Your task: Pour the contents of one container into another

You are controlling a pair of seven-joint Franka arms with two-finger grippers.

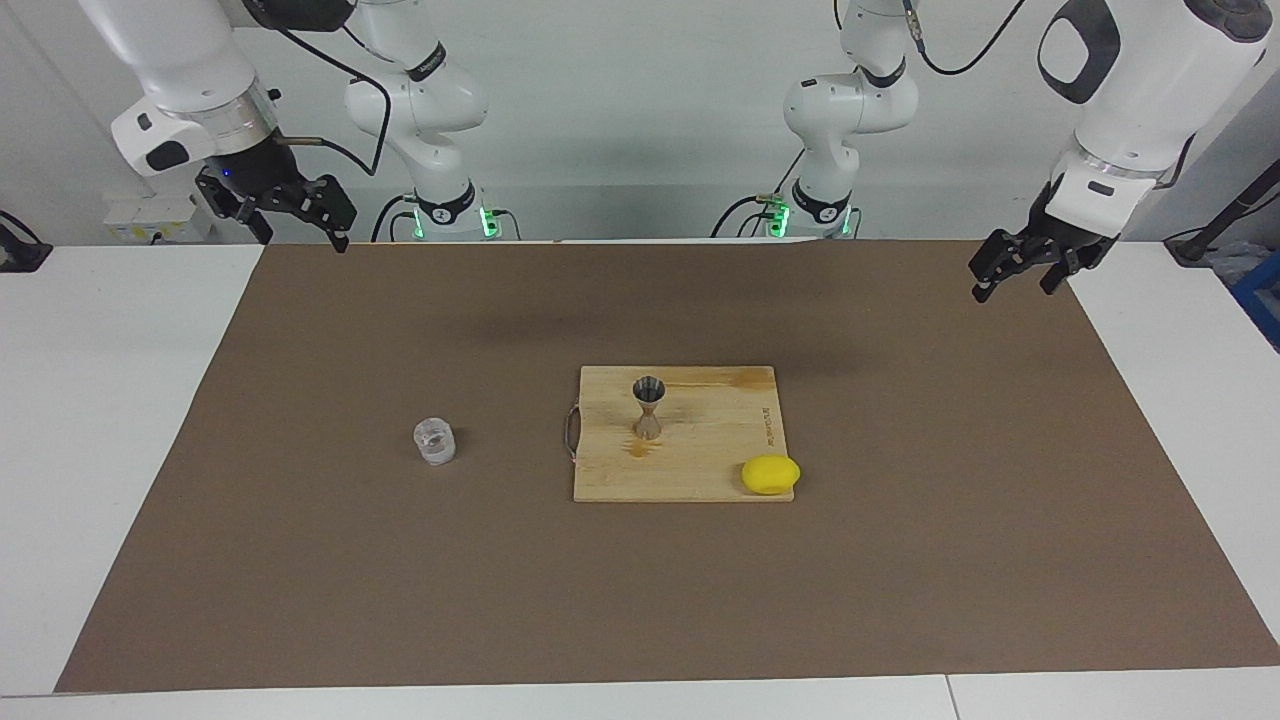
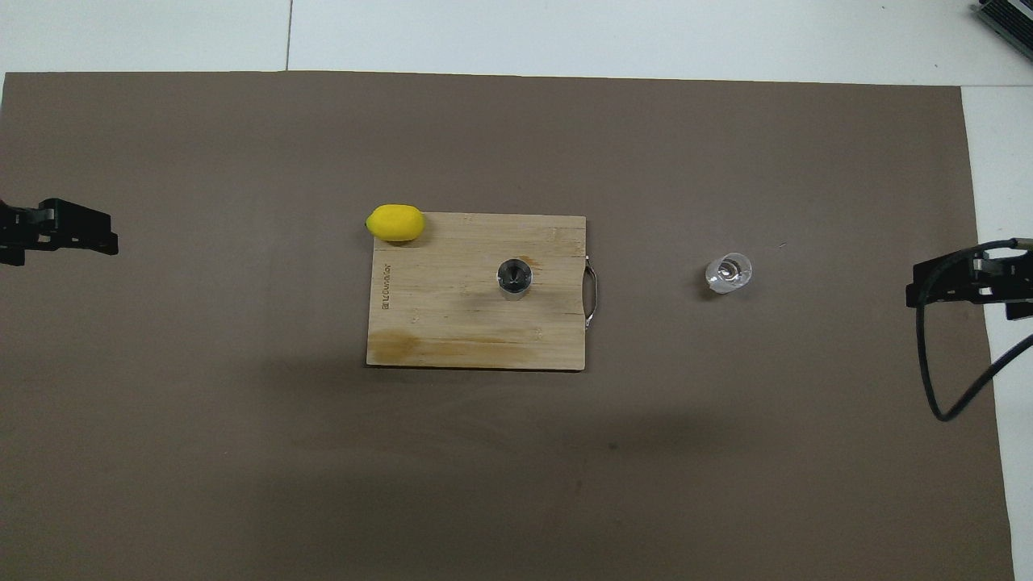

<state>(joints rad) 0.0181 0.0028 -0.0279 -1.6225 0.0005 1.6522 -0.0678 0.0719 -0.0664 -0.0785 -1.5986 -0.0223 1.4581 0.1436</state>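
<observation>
Now my right gripper (image 1: 295, 228) and left gripper (image 1: 1020, 275) both hang spread and empty over the mat's (image 1: 400, 600) ends. My tumbler (image 1: 434, 441) stands on the mat beside the board (image 1: 700, 470), where the jigger (image 1: 648, 407) stands upright.

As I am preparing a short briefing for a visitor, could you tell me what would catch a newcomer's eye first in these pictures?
The yellow lemon stands out, on a corner of the wooden cutting board at mid-table. The metal jigger stands upright on that board, and the clear glass tumbler sits on the brown mat toward the right arm's end. Both grippers, left and right, hang open and empty.
</observation>
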